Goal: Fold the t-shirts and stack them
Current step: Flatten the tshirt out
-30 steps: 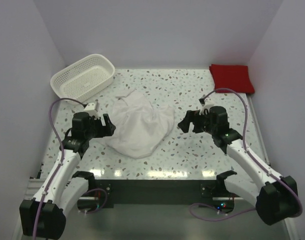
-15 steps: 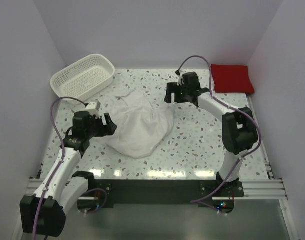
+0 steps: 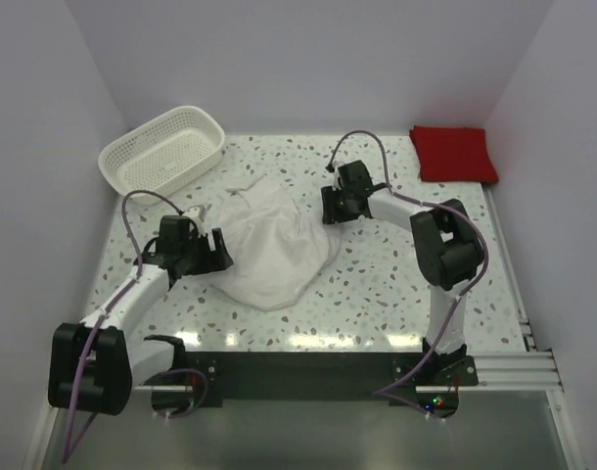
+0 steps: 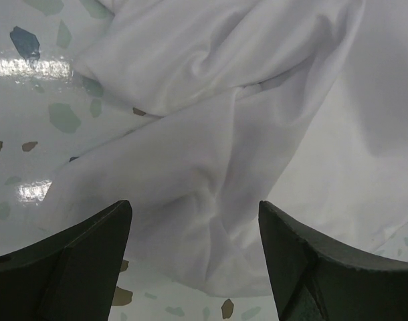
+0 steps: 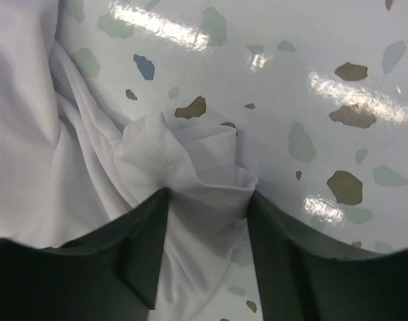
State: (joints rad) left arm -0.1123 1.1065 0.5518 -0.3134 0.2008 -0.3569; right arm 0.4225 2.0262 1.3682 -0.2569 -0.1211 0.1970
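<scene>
The white t-shirt (image 3: 274,245) lies crumpled in a heap mid-table. Folded flat in the back right corner is the red t-shirt (image 3: 453,154). My left gripper (image 3: 218,252) is low at the heap's left edge. In the left wrist view it (image 4: 194,214) is open, with the white t-shirt (image 4: 224,134) under and between its spread fingers, not pinched. My right gripper (image 3: 330,206) is at the heap's upper right edge. In the right wrist view it (image 5: 207,194) has closed in on a bunched fold of the white t-shirt (image 5: 190,167), and the cloth touches both fingers.
A white lattice basket (image 3: 212,137) stands tilted at the back left. Purple cables loop over both arms. Side walls close in the speckled table (image 3: 396,284) on the left, right and back.
My right arm swung from the table's right side to the back, then down onto the white t-shirt's right edge, its jaws narrowing on the cloth. The left gripper dropped slightly toward the heap.
</scene>
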